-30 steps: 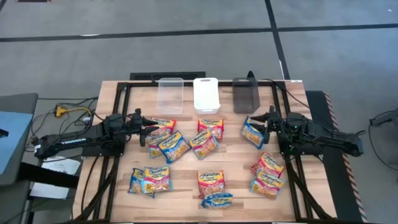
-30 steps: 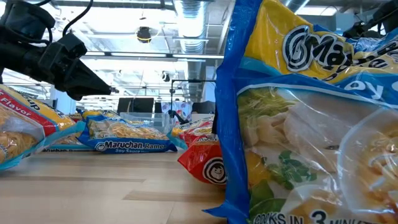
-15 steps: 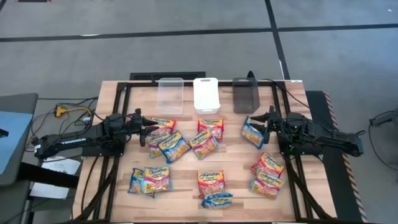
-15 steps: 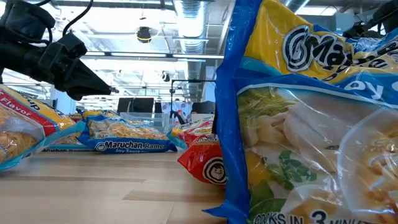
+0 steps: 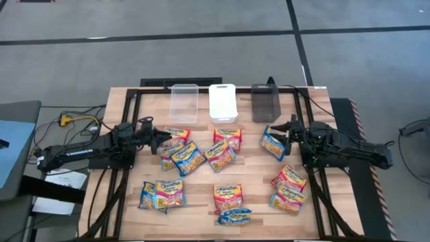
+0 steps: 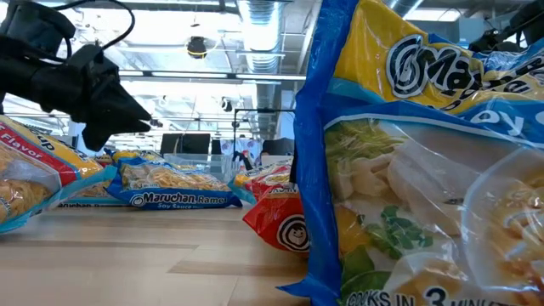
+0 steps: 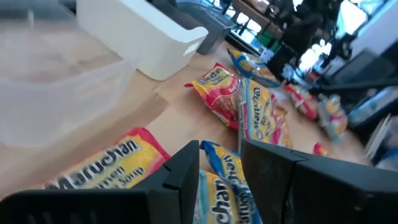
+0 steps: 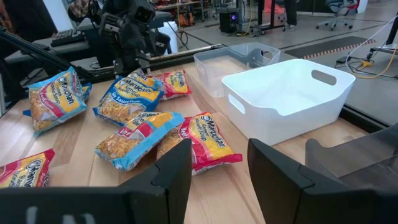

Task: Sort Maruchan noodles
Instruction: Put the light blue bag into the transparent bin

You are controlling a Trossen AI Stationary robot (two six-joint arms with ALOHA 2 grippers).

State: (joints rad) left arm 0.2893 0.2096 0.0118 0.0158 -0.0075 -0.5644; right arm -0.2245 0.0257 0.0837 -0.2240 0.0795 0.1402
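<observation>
Maruchan noodles (image 5: 222, 154) | yellow crinkly packets, blue/pink/orange accents | scattered flat, some overlapping

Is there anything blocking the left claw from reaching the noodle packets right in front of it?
Nothing visible does. The left gripper hangs open right at the nearest noodle packets, with no other object between them.

White bin (image 5: 222, 102) at far edge of wooden table (image 5: 201, 198), open side up. Clear bin (image 5: 184, 102) just left of white bin, grey bin (image 5: 265, 103) just right of it. All three in row, slightly apart. Blue-grey cart (image 5: 13, 148) well left of white bin, off table.
</observation>
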